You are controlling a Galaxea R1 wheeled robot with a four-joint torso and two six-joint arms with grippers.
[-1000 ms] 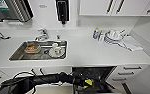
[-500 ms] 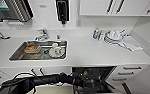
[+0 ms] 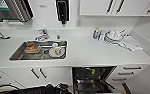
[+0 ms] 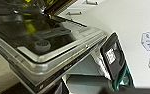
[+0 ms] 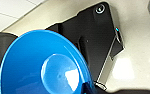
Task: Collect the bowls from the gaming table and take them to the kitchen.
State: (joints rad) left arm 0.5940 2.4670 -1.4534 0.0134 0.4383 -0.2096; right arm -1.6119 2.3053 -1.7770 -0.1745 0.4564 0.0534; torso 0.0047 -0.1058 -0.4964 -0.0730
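1. Nothing on the counter has moved since a moment ago. The sink (image 3: pixel 38 51), the tap (image 3: pixel 42 35) and the stack of plates (image 3: pixel 113 36) sit in the same spots, so the robot is parked in front of the kitchen counter.

2. The blue bowl (image 5: pixel 44 63) looms large in the right wrist view, its open face turned to the camera and its rim running off the edge. It looks to be carried on the right arm, but how the right jaws stand I cannot tell.

3. The left wrist looks along the open dishwasher door (image 4: pixel 51 50) and into the dark rack beyond. The left jaws I cannot tell either.

4. From the head view, the white table (image 3: pixel 91 53) runs right across, and the dishwasher (image 3: pixel 92 80) gapes open below it, right of the sink.

5. The relation that counts: the bowl is low, at the robot's right, and both the table and the sink lie ahead and above it — my guess is a lift-and-reach, with the right arm the nearer one.

6. The yellow bowl looks to be in the dishwasher rack.
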